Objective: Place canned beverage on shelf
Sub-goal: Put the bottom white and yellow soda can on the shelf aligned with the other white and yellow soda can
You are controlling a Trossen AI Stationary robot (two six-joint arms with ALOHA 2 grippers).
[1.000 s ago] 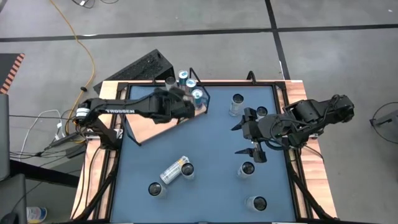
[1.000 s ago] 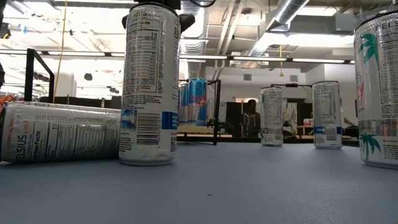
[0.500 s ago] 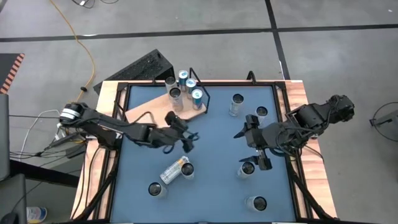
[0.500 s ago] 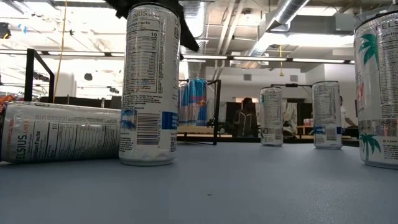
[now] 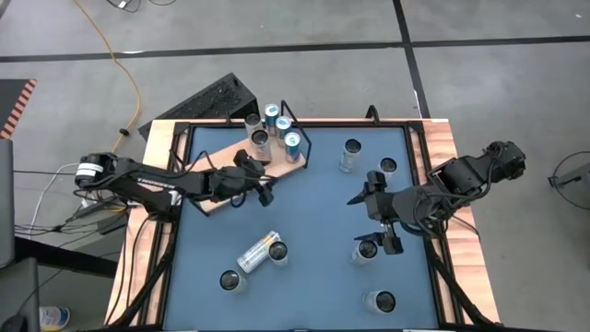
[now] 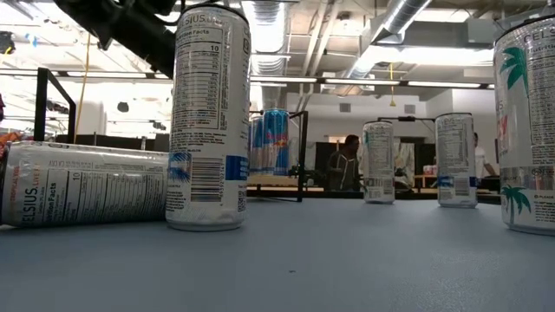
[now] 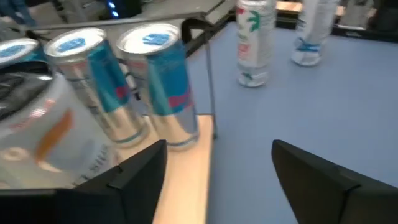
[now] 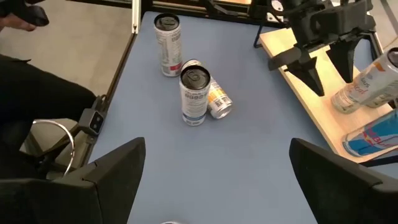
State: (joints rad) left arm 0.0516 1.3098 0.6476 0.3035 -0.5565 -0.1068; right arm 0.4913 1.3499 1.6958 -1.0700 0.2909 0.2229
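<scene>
The left gripper [image 5: 263,189] hangs with fingers spread, holding nothing, just in front of the shelf [image 5: 221,164], where five cans [image 5: 273,129] stand together. The right gripper [image 5: 380,221], also spread, hovers beside an upright can [image 5: 367,250].

Far-left can [image 7: 43,134] blurred, maybe cropped.

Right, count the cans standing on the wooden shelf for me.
5, clustered at the shelf's wire-frame end, and.
</scene>
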